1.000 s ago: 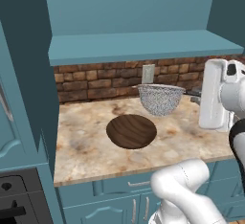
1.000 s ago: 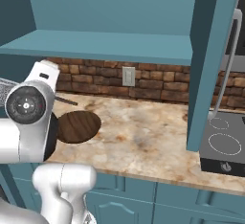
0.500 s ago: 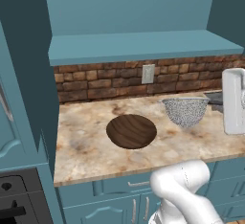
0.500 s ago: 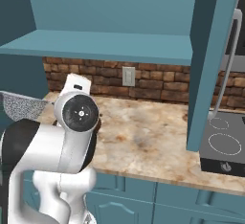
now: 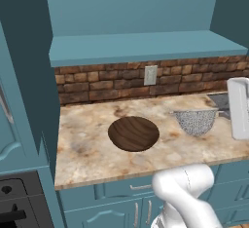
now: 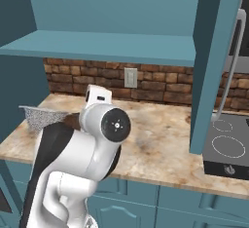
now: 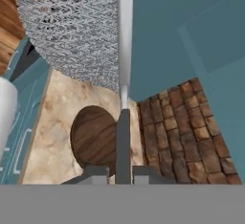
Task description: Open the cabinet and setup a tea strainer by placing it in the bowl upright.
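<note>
Two tall doors of the cabinet [image 5: 24,76] stand swung open, one at each side of me, so the shelf inside is bare to my reach and that part of the job looks done. Below it runs the mottled stone surface [image 5: 87,144] against a brick backsplash [image 5: 107,83], and on that surface sits the bowl [image 5: 133,133], wide, shallow, dark-grained wood, resting flat with nothing in it. Off to its right, apart from it and raised above the surface, hangs the tea strainer [image 5: 196,121], its mesh basket dome-down and its rim level. My pincer [image 7: 122,173] is nipped narrow on the strainer's thin handle, which runs straight up between my fingers [image 7: 98,174] in the hand view to the mesh filling the upper left. I judge this thing very light and stiff at rim and handle, though the wire mesh could dent if pressed, so the handle is the right place to hold and I would not squeeze the basket. A slim smooth rod gripped far from the basket may twist between my pads, so the rim could tip as I swing it. What remains, as I read it, is to carry the basket sideways over the bowl and lower it until the dome settles in the hollow, rim up.
</note>
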You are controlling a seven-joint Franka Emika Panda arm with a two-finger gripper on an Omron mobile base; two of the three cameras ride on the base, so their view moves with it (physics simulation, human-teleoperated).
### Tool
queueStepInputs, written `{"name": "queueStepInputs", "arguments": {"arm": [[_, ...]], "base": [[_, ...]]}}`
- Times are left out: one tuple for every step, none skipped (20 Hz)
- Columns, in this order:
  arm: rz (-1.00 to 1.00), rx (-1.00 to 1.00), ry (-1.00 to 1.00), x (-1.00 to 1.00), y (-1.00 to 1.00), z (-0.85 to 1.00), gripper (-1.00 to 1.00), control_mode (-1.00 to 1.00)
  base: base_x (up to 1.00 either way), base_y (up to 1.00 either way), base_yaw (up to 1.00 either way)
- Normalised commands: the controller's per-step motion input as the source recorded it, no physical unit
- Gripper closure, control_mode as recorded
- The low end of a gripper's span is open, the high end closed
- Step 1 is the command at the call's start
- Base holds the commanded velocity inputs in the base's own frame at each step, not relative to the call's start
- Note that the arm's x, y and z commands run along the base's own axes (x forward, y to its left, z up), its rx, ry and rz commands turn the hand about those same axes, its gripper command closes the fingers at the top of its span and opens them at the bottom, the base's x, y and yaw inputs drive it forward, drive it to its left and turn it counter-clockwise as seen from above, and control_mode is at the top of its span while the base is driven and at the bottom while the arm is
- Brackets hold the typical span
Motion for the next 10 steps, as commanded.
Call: {"name": "queueStepInputs", "arguments": {"arm": [[0.00,0.00,-0.22,0.50,0.00,-0.51,1.00,-1.00],[0.00,0.00,-0.24,0.51,0.00,-0.51,1.00,-1.00],[0.00,0.00,-0.25,0.52,0.00,-0.54,1.00,-1.00],[0.00,0.00,-0.25,0.53,0.00,-0.54,1.00,-1.00],[0.00,0.00,-0.25,0.54,0.00,-0.55,1.00,-1.00],[0.00,0.00,-0.25,0.56,0.00,-0.56,1.00,-1.00],[0.00,0.00,-0.25,0.54,0.00,-0.58,1.00,-1.00],[0.00,0.00,-0.27,0.53,0.00,-0.59,1.00,-1.00],[0.00,0.00,-0.28,0.51,0.00,-0.57,1.00,-1.00],[0.00,0.00,-0.32,0.51,0.00,-0.59,1.00,-1.00]], "base": [[0.00,0.00,0.00],[0.00,0.00,0.00],[0.00,0.00,0.00],[0.00,0.00,0.00],[0.00,0.00,0.00],[0.00,0.00,0.00],[0.00,0.00,0.00],[0.00,0.00,0.00],[0.00,0.00,0.00],[0.00,0.00,0.00]]}}
